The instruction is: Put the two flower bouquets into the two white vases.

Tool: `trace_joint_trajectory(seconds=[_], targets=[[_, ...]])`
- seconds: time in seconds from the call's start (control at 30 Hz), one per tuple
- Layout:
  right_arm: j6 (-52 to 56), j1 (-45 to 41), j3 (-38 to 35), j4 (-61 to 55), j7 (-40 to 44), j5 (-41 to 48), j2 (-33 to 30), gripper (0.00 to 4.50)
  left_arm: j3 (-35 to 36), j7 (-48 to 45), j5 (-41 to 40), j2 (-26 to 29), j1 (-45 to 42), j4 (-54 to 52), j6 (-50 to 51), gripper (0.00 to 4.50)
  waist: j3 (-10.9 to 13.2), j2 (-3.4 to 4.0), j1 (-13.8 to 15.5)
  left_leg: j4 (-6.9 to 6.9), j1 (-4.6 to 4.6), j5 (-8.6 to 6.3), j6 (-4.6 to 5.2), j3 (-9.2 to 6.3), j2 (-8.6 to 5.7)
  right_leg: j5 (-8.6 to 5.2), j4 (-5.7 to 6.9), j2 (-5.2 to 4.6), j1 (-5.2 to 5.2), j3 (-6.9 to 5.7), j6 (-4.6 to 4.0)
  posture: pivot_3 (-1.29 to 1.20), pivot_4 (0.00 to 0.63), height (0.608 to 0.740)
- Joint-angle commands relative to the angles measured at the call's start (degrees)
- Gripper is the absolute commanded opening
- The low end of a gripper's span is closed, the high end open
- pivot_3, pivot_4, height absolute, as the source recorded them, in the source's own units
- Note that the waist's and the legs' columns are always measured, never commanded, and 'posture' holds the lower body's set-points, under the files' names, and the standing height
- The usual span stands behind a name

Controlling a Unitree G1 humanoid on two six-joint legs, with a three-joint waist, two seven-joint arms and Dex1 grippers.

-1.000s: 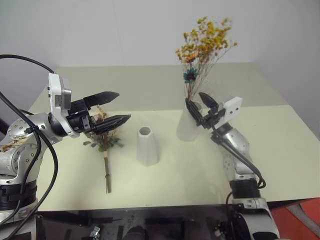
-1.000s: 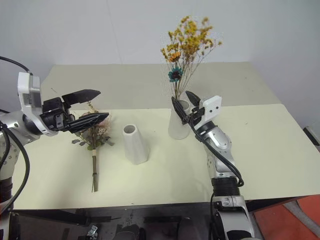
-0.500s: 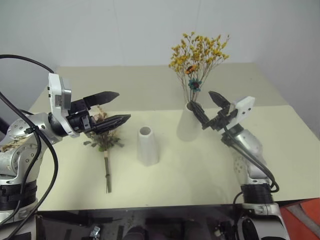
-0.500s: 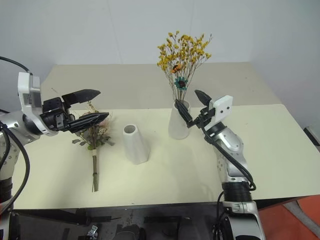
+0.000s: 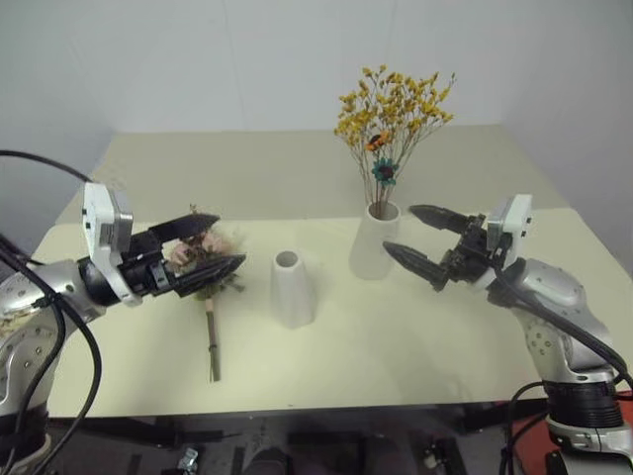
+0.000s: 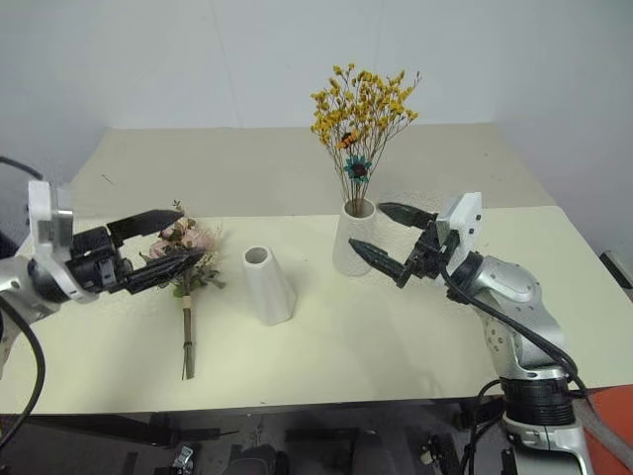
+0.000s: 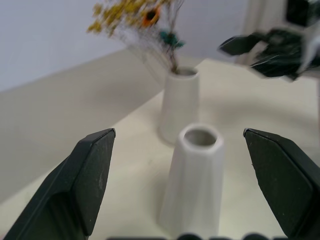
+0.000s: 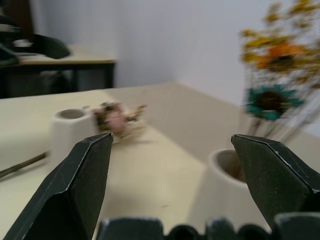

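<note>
Jaws spread, both grippers | yellow bouquet (image 5: 391,109) in taller vase (image 5: 373,243); rose bouquet (image 5: 206,259) lying on table (image 5: 326,346)

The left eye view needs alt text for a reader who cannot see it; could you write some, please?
A yellow bouquet stands in the taller white vase on a cream table. The pink rose bouquet lies flat beside the empty smaller vase, with both open grippers, left and right, hovering nearby.

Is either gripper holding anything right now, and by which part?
Nothing is held. The left gripper is open above the pink rose bouquet lying on the table; the right gripper is open beside the taller vase.
</note>
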Motion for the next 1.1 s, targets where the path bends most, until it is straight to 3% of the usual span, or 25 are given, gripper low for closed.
trace_joint_trajectory(seconds=[0.03, 0.17, 0.23, 0.4, 0.47, 0.6, 0.67, 0.77, 1.1], targets=[[3.42, -1.33, 0.02, -2.40, 4.39, 2.98, -2.65, 4.47, 4.38, 3.84, -1.60, 1.12, 2.79, -4.69, 2.46, 4.50, 0.00, -0.01, 0.13, 0.00, 0.00, 0.00, 0.00, 0.00, -0.01, 0.00, -0.01, 0.00, 0.01, 0.00, 0.00, 0.00, 0.150, 0.740], [5.36, -3.16, 1.22, -0.83, 11.43, 3.37, -6.76, 4.47, 6.03, 12.12, -0.58, 3.74, 6.88, -8.19, 10.88, 4.50, 0.02, -0.03, 0.31, 0.00, 0.00, -0.01, 0.01, -0.01, -0.01, 0.00, -0.04, -0.01, 0.02, -0.01, 0.00, 0.00, 0.150, 0.740], [5.49, -4.37, 1.76, 0.19, 13.90, 3.20, -7.84, 4.47, 5.18, 20.09, -3.68, 5.80, 4.17, -7.25, 21.99, 4.50, 0.03, -0.06, 0.39, 0.00, 0.00, -0.01, 0.01, -0.02, -0.02, 0.00, -0.04, -0.01, 0.03, -0.02, 0.00, 0.00, 0.150, 0.740], [5.32, -7.67, 2.62, 2.89, 17.35, 2.00, -8.19, 4.47, 1.26, 32.45, -10.44, 4.92, -9.45, -3.26, 46.66, 4.50, 0.06, -0.11, 0.73, 0.01, 0.06, -0.01, 0.01, -0.07, -0.05, 0.00, 0.01, -0.01, 0.08, -0.03, 0.01, 0.00, 0.150, 0.740], [5.27, -8.77, 2.96, 3.90, 18.06, 1.54, -8.09, 4.47, -1.14, 39.24, -12.02, 2.59, -15.45, 0.13, 51.70, 4.50, 0.06, -0.11, 0.78, 0.01, 0.05, -0.01, 0.01, -0.07, -0.07, 0.00, 0.00, -0.01, 0.06, -0.04, 0.02, 0.00, 0.150, 0.740], [4.64, -10.14, 3.50, 5.56, 19.49, 0.61, -8.04, 4.47, -4.88, 52.28, -18.53, 1.04, -20.88, 6.90, 52.62, 4.50, 0.06, -0.13, 0.94, 0.01, 0.00, 0.01, -0.02, -0.11, -0.07, 0.01, 0.04, -0.03, -0.02, -0.02, 0.01, 0.00, 0.150, 0.740], [4.10, -10.77, 3.44, 6.50, 19.74, 0.09, -7.71, 4.47, -11.11, 55.03, -22.19, 5.50, -21.85, 8.76, 52.62, 4.50, 0.08, -0.16, 0.89, -0.01, -0.04, 0.01, -0.05, -0.12, -0.07, 0.01, 0.07, -0.04, -0.09, 0.00, 0.00, 0.00, 0.150, 0.740], [3.92, -11.19, 3.17, 7.02, 19.81, -0.27, -7.29, 4.47, -12.96, 60.40, -26.48, 6.14, -21.88, 12.46, 52.62, 4.50, 0.09, -0.18, 1.06, -0.07, -0.06, 0.05, -0.12, -0.12, -0.12, 0.01, 0.05, -0.09, -0.16, 0.05, 0.00, 0.00, 0.150, 0.740], [3.62, -11.48, 2.67, 6.93, 19.84, -0.56, -7.11, 4.47, -18.81, 75.10, -37.19, 0.94, -23.97, 19.07, 52.61, 4.50, 0.09, -0.18, 1.56, -0.08, -0.07, 0.11, -0.22, -0.18, -0.18, 0.01, 0.03, -0.14, -0.14, 0.02, 0.00, 0.00, 0.150, 0.740]])
